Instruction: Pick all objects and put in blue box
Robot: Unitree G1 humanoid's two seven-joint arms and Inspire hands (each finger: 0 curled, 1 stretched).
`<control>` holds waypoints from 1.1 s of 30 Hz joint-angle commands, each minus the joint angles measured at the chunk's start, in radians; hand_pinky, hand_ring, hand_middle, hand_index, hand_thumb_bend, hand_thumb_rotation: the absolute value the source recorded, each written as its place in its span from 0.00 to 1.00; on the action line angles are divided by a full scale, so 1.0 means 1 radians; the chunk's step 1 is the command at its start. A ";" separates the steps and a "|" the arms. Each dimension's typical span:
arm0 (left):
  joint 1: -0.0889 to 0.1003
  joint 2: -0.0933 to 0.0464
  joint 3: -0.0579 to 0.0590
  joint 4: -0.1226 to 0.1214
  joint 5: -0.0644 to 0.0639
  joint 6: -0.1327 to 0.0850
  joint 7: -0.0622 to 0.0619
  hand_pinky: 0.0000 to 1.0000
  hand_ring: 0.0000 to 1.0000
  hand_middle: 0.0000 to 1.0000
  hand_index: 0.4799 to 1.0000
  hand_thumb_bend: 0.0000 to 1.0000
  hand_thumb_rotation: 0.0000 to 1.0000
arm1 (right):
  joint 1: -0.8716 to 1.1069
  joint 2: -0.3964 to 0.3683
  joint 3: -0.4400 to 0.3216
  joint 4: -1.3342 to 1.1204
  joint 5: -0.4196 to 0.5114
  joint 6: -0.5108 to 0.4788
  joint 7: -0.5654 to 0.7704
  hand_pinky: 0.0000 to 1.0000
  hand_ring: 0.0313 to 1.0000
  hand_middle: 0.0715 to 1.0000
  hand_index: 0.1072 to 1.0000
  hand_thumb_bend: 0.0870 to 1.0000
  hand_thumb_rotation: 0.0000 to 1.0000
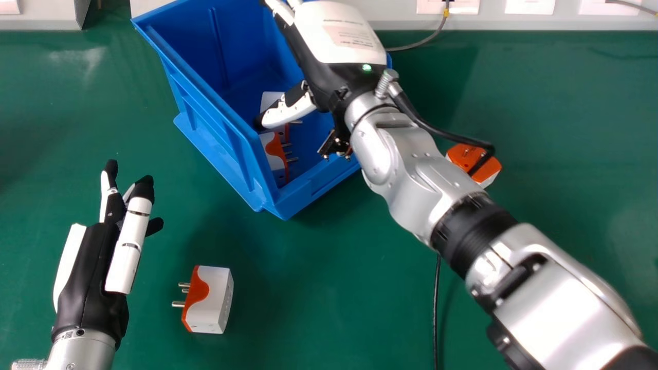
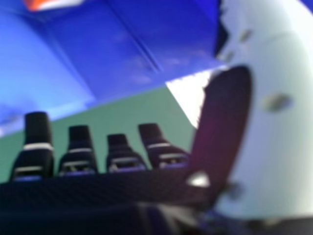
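My right hand [image 1: 334, 38] is over the blue box [image 1: 226, 149], its thumb angled down inside it. In the right hand view my right hand [image 2: 78, 154] has straight fingers, with nothing seen held in them. White-and-orange plug adapters [image 1: 272, 154] lie in the box beside and below the thumb, partly hidden by it. Another adapter [image 1: 208, 299] lies on the table in front of the box, pins pointing left. One more adapter [image 1: 475, 162] sits right of the box, partly behind my right forearm and its cable. My left hand [image 1: 92, 262] is open at the lower left.
The green table [image 1: 334, 288] extends around the box. A black cable [image 1: 437, 308] runs along it below my right forearm. Wall sockets [image 1: 529, 6] and a grey cable [image 1: 424, 40] are at the back. My right forearm crosses diagonally from the lower right.
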 commanded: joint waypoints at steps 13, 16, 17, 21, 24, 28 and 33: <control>-0.034 0.012 0.021 0.018 -0.037 0.004 -0.018 0.90 0.96 0.96 0.97 0.42 1.00 | 0.428 -0.182 -0.049 -0.775 -0.148 0.156 0.031 0.91 0.95 0.98 0.91 0.61 0.24; -0.039 0.013 0.024 0.023 -0.034 0.000 -0.020 0.91 0.96 0.96 0.98 0.41 1.00 | 0.521 -0.204 -0.064 -0.898 -0.171 0.160 0.031 0.93 0.95 0.97 0.90 0.61 0.23; -0.041 0.014 0.025 0.026 -0.034 -0.001 -0.021 0.91 0.96 0.96 0.98 0.41 1.00 | 0.541 -0.207 -0.069 -0.922 -0.176 0.159 0.033 0.93 0.95 0.97 0.90 0.61 0.23; -0.046 0.016 0.027 0.034 -0.032 -0.004 -0.023 0.91 0.96 0.97 0.98 0.41 1.00 | 0.637 -0.225 -0.097 -1.026 -0.186 0.150 0.032 0.92 0.95 0.97 0.90 0.61 0.23; -0.049 0.017 0.028 0.036 -0.031 -0.003 -0.023 0.91 0.96 0.97 0.99 0.41 1.00 | 0.721 -0.240 -0.126 -1.105 -0.191 0.141 0.030 0.92 0.94 0.97 0.90 0.62 0.22; -0.049 0.019 0.029 0.038 -0.030 -0.009 -0.026 0.91 0.96 0.97 0.99 0.41 1.00 | 0.830 -0.250 -0.169 -1.189 -0.194 0.126 0.020 0.90 0.94 0.96 0.91 0.63 0.23; -0.050 0.022 0.033 0.039 -0.036 -0.008 -0.033 0.91 0.97 0.97 1.00 0.42 1.00 | 0.933 -0.244 -0.220 -1.238 -0.186 0.096 -0.005 0.88 0.93 0.95 0.91 0.63 0.23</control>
